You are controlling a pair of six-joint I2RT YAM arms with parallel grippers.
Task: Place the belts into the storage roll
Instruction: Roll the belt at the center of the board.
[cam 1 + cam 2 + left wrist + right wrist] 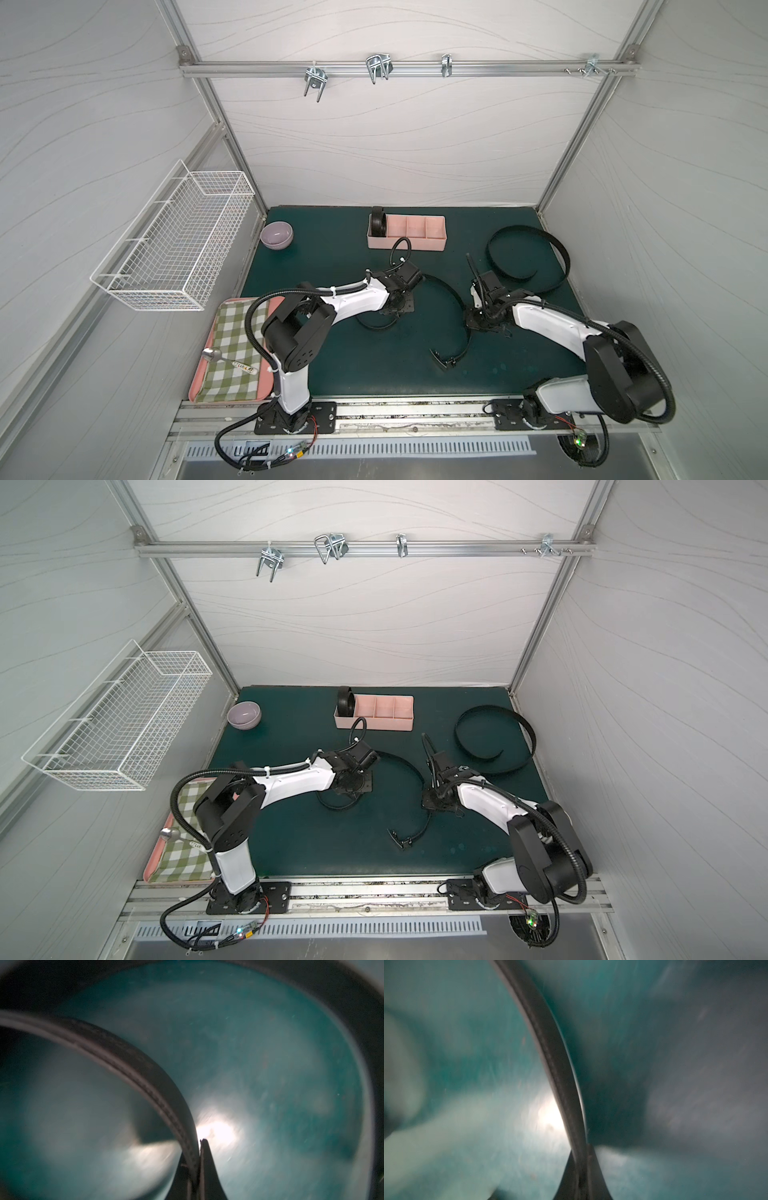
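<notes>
The storage roll (415, 232) (382, 712), a pale-pink divided tray, stands at the back of the green mat. One coiled belt (378, 222) (345, 702) sits upright in its left end compartment. A second belt (528, 257) (494, 737) lies in a loose loop at the back right. A third belt (446, 286) (409, 766) arcs across the middle, its buckle end (442, 361) toward the front. My left gripper (390, 319) (196, 1147) is shut on this strap (145, 1068). My right gripper (471, 323) (581, 1149) is shut on the same strap (550, 1032) further along.
A purple bowl (276, 235) stands at the back left of the mat. A white wire basket (178, 245) hangs on the left wall. A flat pink tray with a green checked cloth (232, 353) and a spoon (214, 355) lies front left. Metal hooks (378, 68) hang on the rear rail.
</notes>
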